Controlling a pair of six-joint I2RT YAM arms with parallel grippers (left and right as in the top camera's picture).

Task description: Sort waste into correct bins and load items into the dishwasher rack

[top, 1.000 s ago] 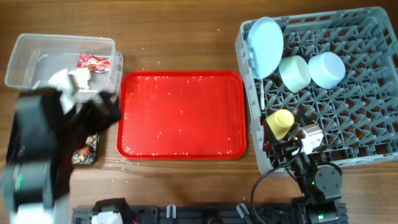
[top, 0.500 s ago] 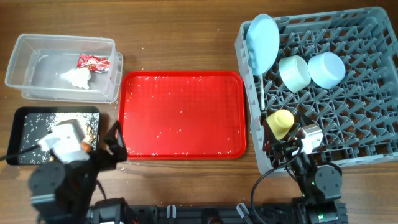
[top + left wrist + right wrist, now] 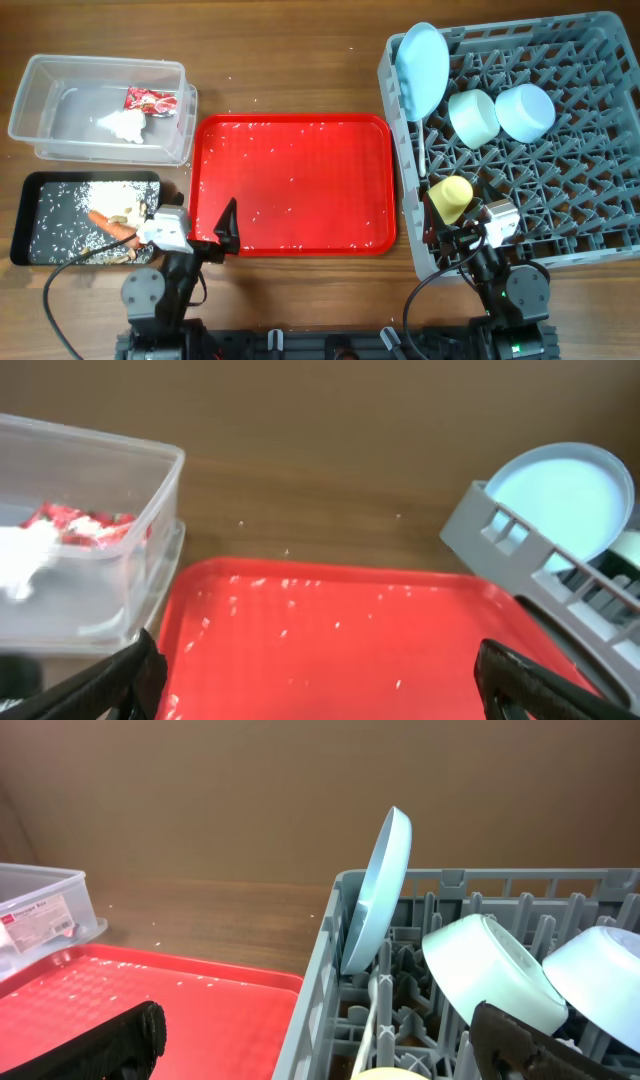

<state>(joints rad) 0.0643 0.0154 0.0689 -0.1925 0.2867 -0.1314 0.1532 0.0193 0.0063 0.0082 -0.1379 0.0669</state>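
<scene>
The clear tub (image 3: 60, 85) holds the red wrapper (image 3: 150, 100) and the tissue wad (image 3: 120, 125); both also show in the left wrist view, wrapper (image 3: 75, 525) and tissue (image 3: 25, 550). The black tray (image 3: 30, 215) holds rice grains, the carrot (image 3: 110, 225) and beige scraps (image 3: 125, 212). The grey rack (image 3: 560, 190) holds the plate (image 3: 420, 70), pale green bowl (image 3: 473, 117), light blue bowl (image 3: 525, 110), yellow-green cup (image 3: 450, 198) and white spoon (image 3: 424, 160). My left gripper (image 3: 320, 690) is open and empty over the red tray's front left. My right gripper (image 3: 325, 1060) is open and empty at the rack's front left corner.
The red serving tray (image 3: 293, 185) lies between the bins and the rack, sprinkled with white grains. A few grains lie on the wooden table around it. The plate (image 3: 380, 890) stands upright on edge at the rack's left wall (image 3: 330, 960).
My left arm has moved down and right from over the tub and black tray to over the red tray's front left corner. The tissue wad now lies in the tub, and the carrot shows in the black tray.
</scene>
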